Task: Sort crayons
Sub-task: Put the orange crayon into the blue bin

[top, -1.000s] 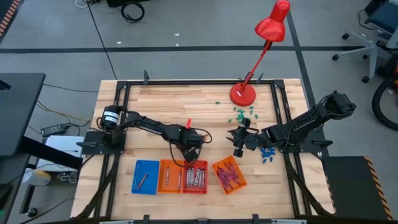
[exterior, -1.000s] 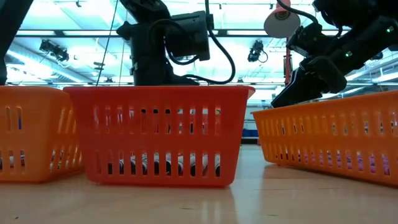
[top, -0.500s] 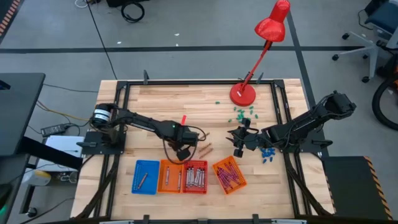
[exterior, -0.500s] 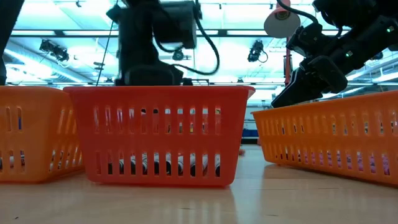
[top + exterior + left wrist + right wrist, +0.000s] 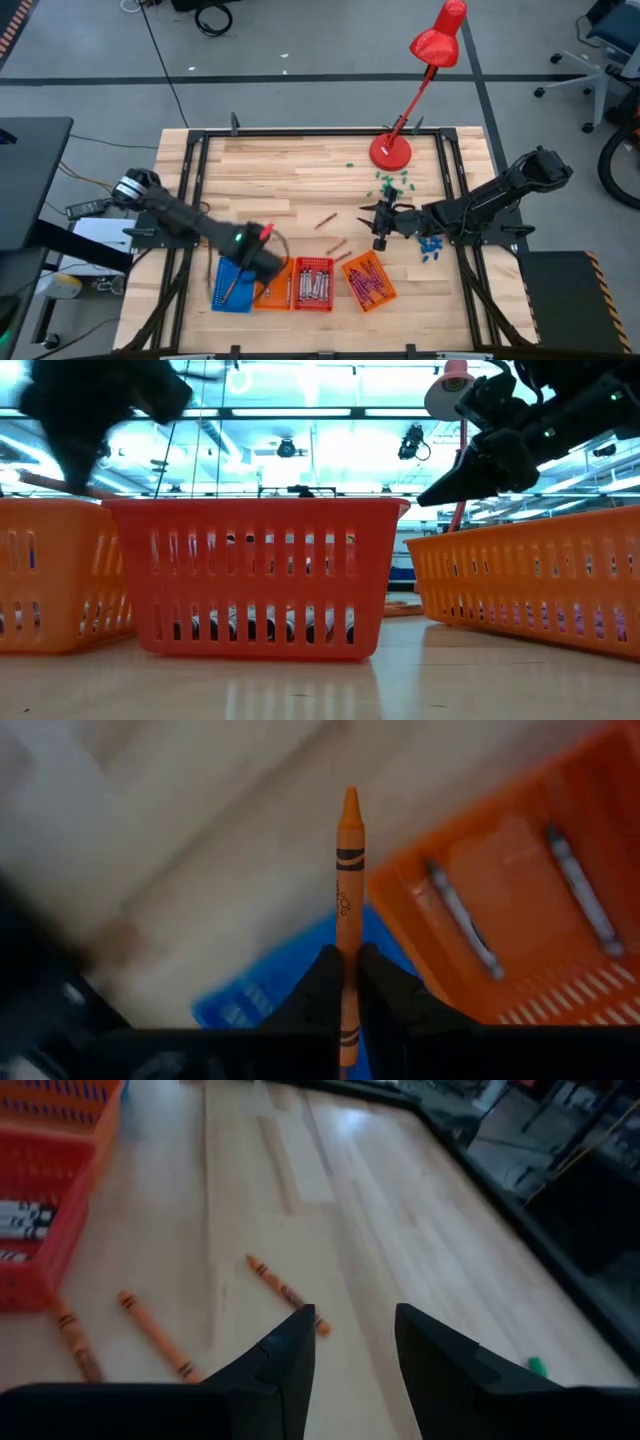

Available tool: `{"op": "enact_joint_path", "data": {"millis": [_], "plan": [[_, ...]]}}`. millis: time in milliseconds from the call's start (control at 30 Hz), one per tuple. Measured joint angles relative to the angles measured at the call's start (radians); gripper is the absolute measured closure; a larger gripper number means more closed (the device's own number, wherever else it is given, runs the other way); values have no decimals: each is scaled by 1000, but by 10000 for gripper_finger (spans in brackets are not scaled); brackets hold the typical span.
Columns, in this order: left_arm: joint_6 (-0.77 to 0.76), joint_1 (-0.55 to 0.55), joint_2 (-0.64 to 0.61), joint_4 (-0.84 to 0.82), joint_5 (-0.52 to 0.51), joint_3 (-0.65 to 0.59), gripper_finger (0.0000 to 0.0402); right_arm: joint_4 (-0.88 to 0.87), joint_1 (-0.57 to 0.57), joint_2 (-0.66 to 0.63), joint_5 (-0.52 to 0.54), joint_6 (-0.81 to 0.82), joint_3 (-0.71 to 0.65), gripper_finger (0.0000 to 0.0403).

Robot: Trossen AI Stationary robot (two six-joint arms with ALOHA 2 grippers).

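My left gripper (image 5: 346,982) is shut on an orange crayon (image 5: 349,870) and hangs, blurred, above the blue basket (image 5: 232,284) and the orange basket (image 5: 276,283) at the near left (image 5: 257,262). Below it, grey crayons (image 5: 458,918) lie in the orange basket (image 5: 520,920). Three orange crayons (image 5: 285,1293) (image 5: 155,1335) (image 5: 75,1342) lie flat on the wood in front of my right gripper (image 5: 355,1330), which stands open above the table at mid right (image 5: 376,226) and touches nothing. My left gripper pinches the orange crayon's long sides between its two fingers, near its blunt end (image 5: 347,960). The pointed tip (image 5: 350,798) sticks out past the fingertips. The crayon is lifted clear, over the blue and orange baskets.
A red basket (image 5: 313,284) with grey crayons and a tilted orange basket (image 5: 368,281) with purple crayons stand along the near edge. A red desk lamp's base (image 5: 390,152) stands at the far right. Small green bits (image 5: 390,183) and blue bits (image 5: 430,247) lie by the right arm.
My left gripper has risen and swung from the table's middle toward its left and near edge, over the blue and orange baskets, turning as it went, with the orange crayon in its hold. Three crayons stay on the wood. My right gripper has tipped up a little.
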Motion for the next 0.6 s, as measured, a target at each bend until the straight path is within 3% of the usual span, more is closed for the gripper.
{"op": "enact_joint_path", "data": {"millis": [167,367,600], "plan": [[-246,-161,20,57,-1,0,370,62,-31,0,-27,-64,0,259],[-471,-272,63,91,-15,1,320,153,-68,0,-127,-100,0,259],[-596,-340,81,89,-16,2,277,181,-74,0,-162,-107,0,259]]}}
